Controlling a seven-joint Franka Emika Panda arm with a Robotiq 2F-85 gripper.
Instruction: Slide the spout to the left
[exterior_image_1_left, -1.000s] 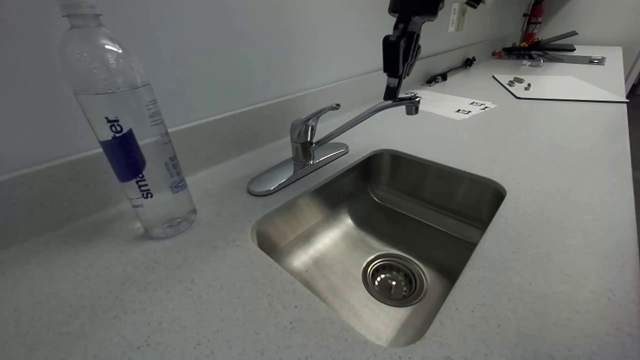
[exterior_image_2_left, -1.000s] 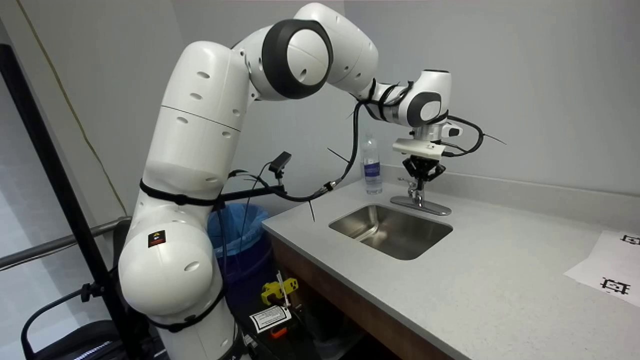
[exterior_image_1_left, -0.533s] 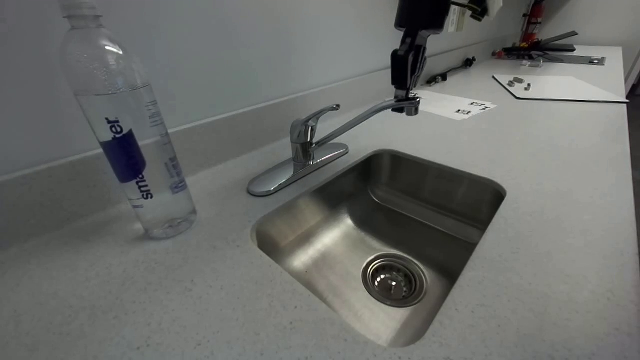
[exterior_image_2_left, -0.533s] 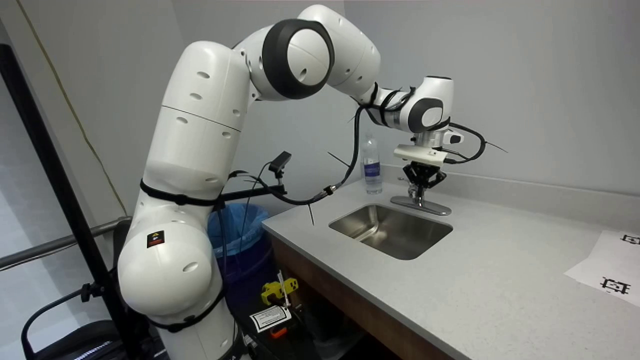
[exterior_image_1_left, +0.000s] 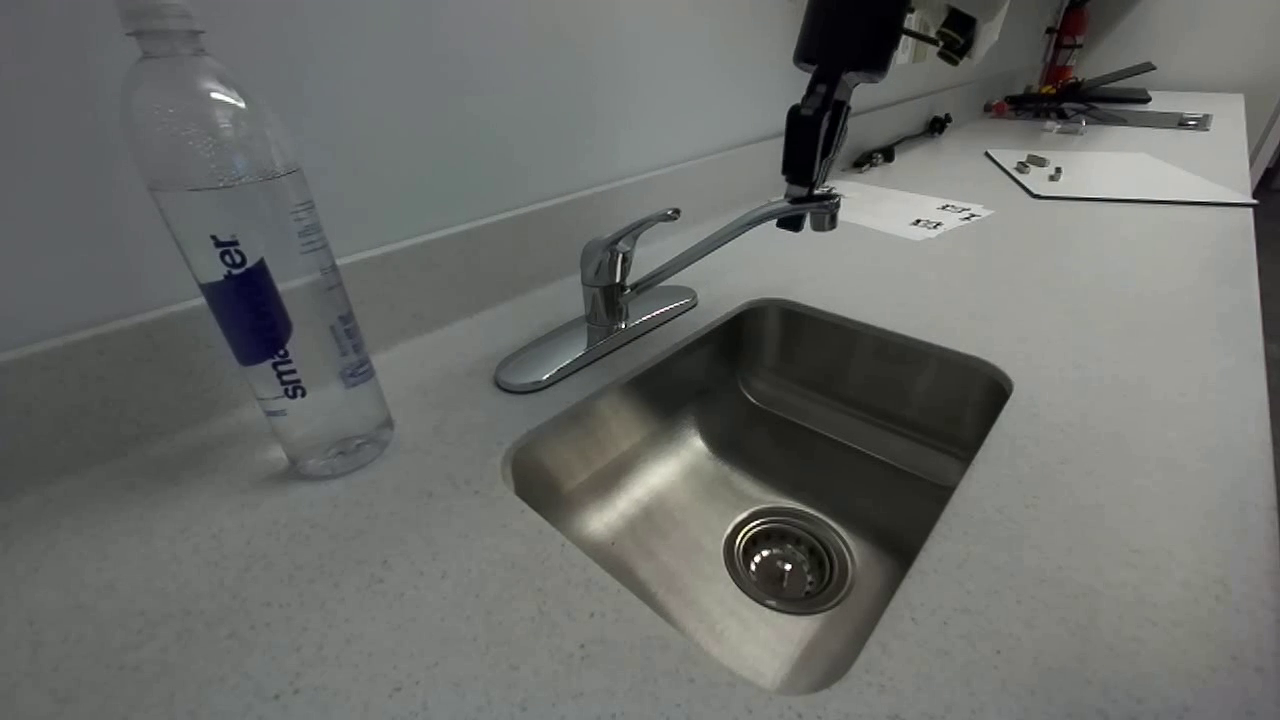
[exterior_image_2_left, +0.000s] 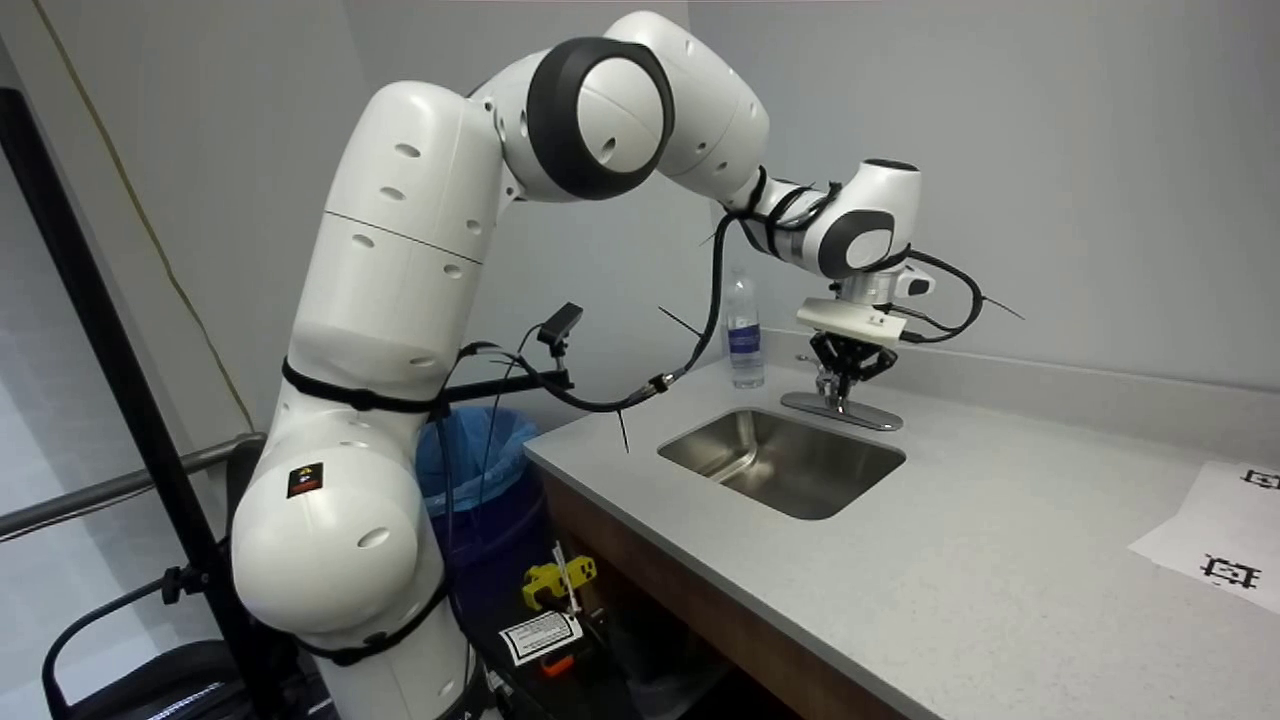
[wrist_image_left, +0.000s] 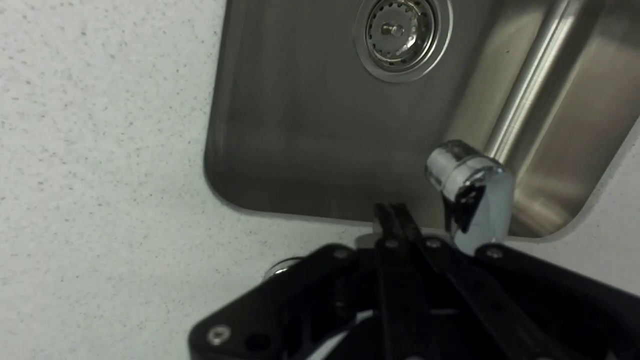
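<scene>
The spout (exterior_image_1_left: 722, 236) is a thin chrome tube that rises from the faucet base and ends in a downturned tip. In an exterior view it points along the counter, beyond the sink's far corner. My gripper (exterior_image_1_left: 790, 222) points down beside the spout near its tip, with the fingertips reaching below the tube on its far side. In the wrist view the gripper's fingers (wrist_image_left: 391, 206) are together with nothing between them. The spout's tip (wrist_image_left: 472, 187) is just right of them. Whether they touch the spout is unclear. In an exterior view my gripper (exterior_image_2_left: 843, 388) hides most of the spout.
The steel sink (exterior_image_1_left: 640, 580) lies in front of the faucet. The lever handle (exterior_image_1_left: 635, 232) stands above the faucet base plate (exterior_image_1_left: 545, 365). A water bottle (exterior_image_1_left: 275, 330) stands left of the faucet. The wall (exterior_image_1_left: 480, 120) runs close behind. Marker sheets (exterior_image_1_left: 900, 208) lie beyond.
My gripper has come down from above the spout to beside it, its fingertips now below the tube. Over the last half second it has shifted slightly. The spout has not visibly moved.
</scene>
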